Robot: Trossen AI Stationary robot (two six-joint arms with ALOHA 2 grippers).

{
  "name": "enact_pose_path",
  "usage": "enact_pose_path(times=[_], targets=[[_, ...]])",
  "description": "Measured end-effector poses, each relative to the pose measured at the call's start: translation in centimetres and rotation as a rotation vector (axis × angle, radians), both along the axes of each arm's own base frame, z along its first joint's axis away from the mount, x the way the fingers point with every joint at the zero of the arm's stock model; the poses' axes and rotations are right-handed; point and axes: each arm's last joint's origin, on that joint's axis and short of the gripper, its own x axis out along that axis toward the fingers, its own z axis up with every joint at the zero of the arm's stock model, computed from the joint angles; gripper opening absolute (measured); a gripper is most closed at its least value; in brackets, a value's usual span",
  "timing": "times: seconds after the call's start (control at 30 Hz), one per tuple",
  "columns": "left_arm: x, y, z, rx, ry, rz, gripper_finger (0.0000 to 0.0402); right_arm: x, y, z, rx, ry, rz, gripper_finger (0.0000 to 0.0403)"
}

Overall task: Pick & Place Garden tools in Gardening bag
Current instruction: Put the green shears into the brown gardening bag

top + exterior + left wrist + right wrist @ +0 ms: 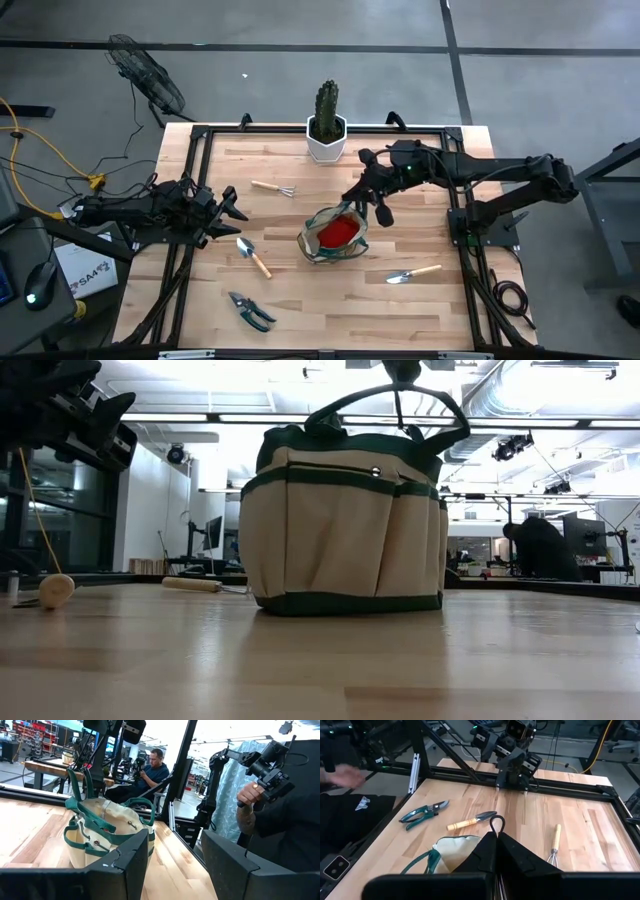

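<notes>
We take the gardening bag (334, 235) as our landmark; it stands upright near the middle of the table (330, 310), its mouth open to the overhead camera and something red (338, 231) showing inside it (most likely the glove, though we cannot make out its shape).

Nearest the front edge, and to the bag's left in the high view, lie the pruning shears (250, 310) with their dark handles. To the bag's right, a little nearer the front than the bag itself, lies one trowel (413, 273), its wooden handle pointing away from the bag. Just left of the bag lies the second trowel (253, 257), blade away from the front edge, clear of the fabric.

The left gripper (236, 212) hovers beyond that trowel, well to the bag's left; we see its fingers spread apart with nothing between them, and its wrist camera looks straight at the bag.

The right gripper (349, 199) sits right over the bag's far rim. Its fingers are pressed together, and a green loop handle (390, 400) appears caught at their tip, drawn up taut in the low view.

Behind the bag and to its left lies the mini rake (273, 188). Farthest back, at the table's rear edge, stands the cactus (327, 105) in its white pot (326, 143).
</notes>
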Motion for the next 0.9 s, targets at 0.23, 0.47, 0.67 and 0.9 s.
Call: enact_pose_path(times=[0.23,0.47,0.67,0.9], targets=[[0.0,0.0,0.01,0.0,0.0,0.001,0.018,0.0,0.0,0.0,0.0,0.0,0.0,0.0004],[0.01,0.06,0.06,-0.003,-0.005,0.02,0.018,0.0,-0.01,-0.01,-0.001,0.001,-0.002,0.0004],[0.09,0.34,-0.04,-0.067,0.019,0.111,0.018,0.01,-0.07,0.0,-0.011,0.001,-0.024,0.0004],[0.42,0.89,-0.63,-0.142,0.091,0.297,0.018,0.01,-0.07,0.0,-0.01,0.001,-0.022,0.0004]])
